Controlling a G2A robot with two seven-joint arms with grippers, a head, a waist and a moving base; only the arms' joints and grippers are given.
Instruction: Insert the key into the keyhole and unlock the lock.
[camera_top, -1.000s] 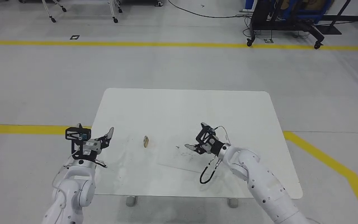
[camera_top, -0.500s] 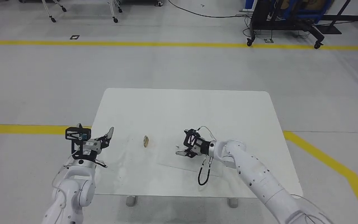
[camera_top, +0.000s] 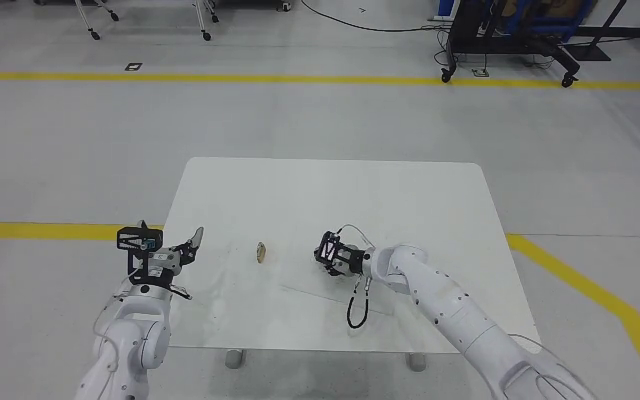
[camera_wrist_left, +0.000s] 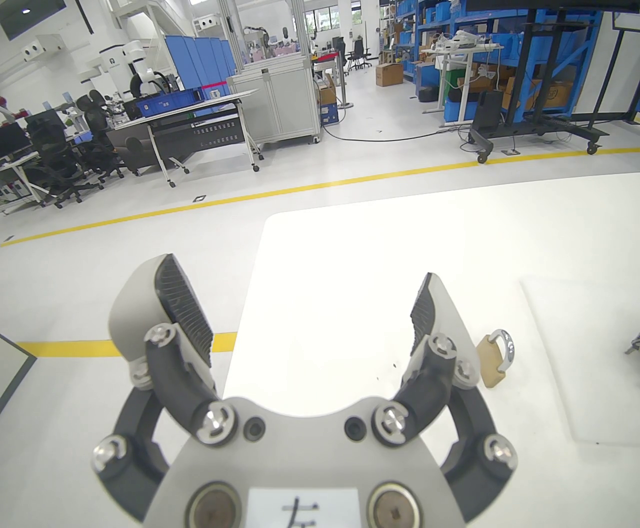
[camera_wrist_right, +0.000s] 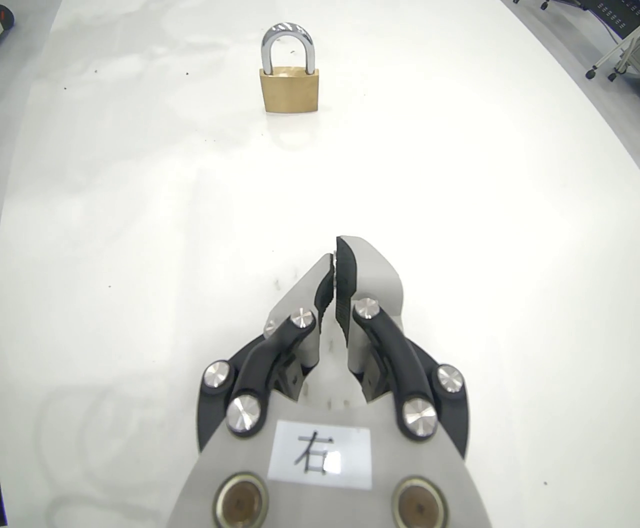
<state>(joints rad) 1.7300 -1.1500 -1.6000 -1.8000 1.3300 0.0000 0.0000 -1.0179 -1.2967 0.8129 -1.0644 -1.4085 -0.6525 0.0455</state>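
Observation:
A brass padlock (camera_top: 260, 251) with a steel shackle lies on the white table (camera_top: 400, 190), left of centre. The right wrist view has the padlock (camera_wrist_right: 290, 82) straight ahead of my right gripper (camera_wrist_right: 334, 250), a short gap away. That gripper (camera_top: 322, 252) is shut, and a thin sliver of metal between its pads (camera_wrist_right: 345, 280) looks like the key, mostly hidden. My left gripper (camera_top: 190, 265) hovers open at the table's left edge. Between its fingers (camera_wrist_left: 300, 280) there is nothing, and the padlock (camera_wrist_left: 492, 359) lies well off to the right.
A thin transparent mat (camera_top: 330, 290) lies on the table near the front, under the right arm. A black cable loop (camera_top: 355, 310) hangs from the right wrist. Yellow floor lines and a black cart (camera_top: 520, 40) are far off.
My right gripper has moved left across the table toward the padlock and gone from open to shut. The left arm and the padlock have stayed still.

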